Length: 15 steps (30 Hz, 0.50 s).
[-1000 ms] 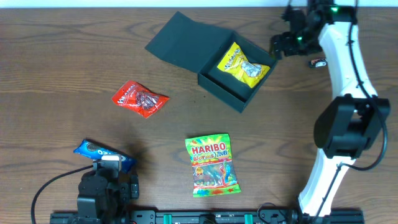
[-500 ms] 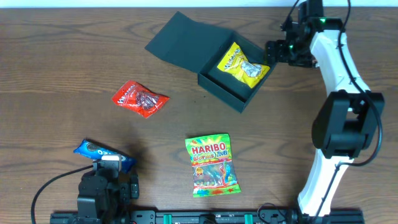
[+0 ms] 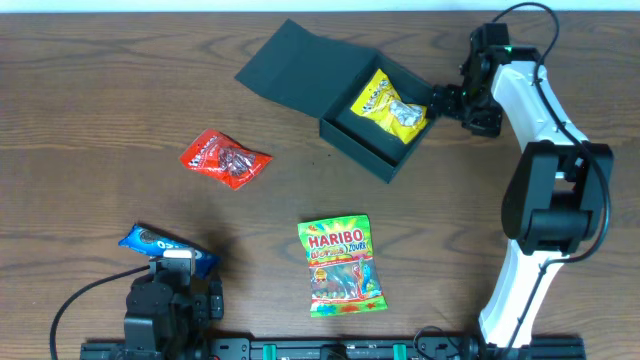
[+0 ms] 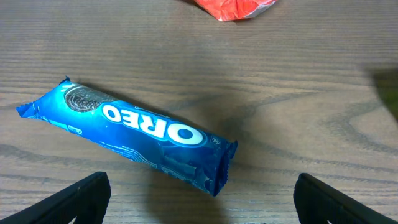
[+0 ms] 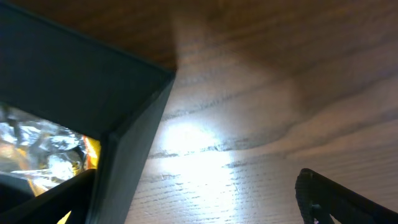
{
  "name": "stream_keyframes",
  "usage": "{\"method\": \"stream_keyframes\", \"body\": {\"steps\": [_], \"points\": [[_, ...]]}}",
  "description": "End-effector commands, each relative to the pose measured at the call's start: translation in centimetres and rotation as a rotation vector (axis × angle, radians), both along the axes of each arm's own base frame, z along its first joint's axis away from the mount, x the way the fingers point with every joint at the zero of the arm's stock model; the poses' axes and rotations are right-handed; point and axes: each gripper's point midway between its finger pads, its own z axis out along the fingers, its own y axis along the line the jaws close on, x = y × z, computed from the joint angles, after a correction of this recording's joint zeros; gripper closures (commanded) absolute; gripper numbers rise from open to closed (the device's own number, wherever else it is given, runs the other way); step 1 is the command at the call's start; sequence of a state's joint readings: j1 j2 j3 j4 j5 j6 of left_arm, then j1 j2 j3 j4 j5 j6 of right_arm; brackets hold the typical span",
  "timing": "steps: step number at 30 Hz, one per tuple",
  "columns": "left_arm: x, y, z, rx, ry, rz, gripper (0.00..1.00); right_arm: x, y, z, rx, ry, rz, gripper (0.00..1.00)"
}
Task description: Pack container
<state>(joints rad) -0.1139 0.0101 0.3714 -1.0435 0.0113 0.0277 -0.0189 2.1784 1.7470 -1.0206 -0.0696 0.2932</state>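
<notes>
Overhead view shows a brown wooden bench (image 3: pixel 100 100). On its far middle part stands the matte dark square cardboard container (image 3: pixel 352 138), with its flap lid open and lying flat to the left. A green Haribo gummy bag (image 3: pixel 342 265) lies flat at the near middle. A blue Oreo biscuit pack (image 4: pixel 134 134) lies near left, a red snack packet (image 3: pixel 225 158) further up. A crumpled yellow foil packet (image 3: pixel 390 104) lies inside the container. The right tool (image 5: pixel 199 205) is spread wide and empty, just beside the container's right corner. The left tool (image 4: pixel 202 205) is also spread wide and empty, near the Oreo pack.
</notes>
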Motion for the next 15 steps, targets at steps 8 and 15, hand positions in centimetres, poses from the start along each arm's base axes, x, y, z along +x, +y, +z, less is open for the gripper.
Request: {"method": "stream_keyframes", "body": {"steps": [8,15], "points": [[-0.5,0.3,-1.4,0.023,0.044,-0.001,0.05,-4.5,-0.4,-0.8,-0.008,0.178,-0.035,0.01],[-0.5,0.3,-1.4,0.023,0.044,0.000,0.05,-7.4,1.7,-0.4,0.041,0.300,-0.006,0.01]]}}
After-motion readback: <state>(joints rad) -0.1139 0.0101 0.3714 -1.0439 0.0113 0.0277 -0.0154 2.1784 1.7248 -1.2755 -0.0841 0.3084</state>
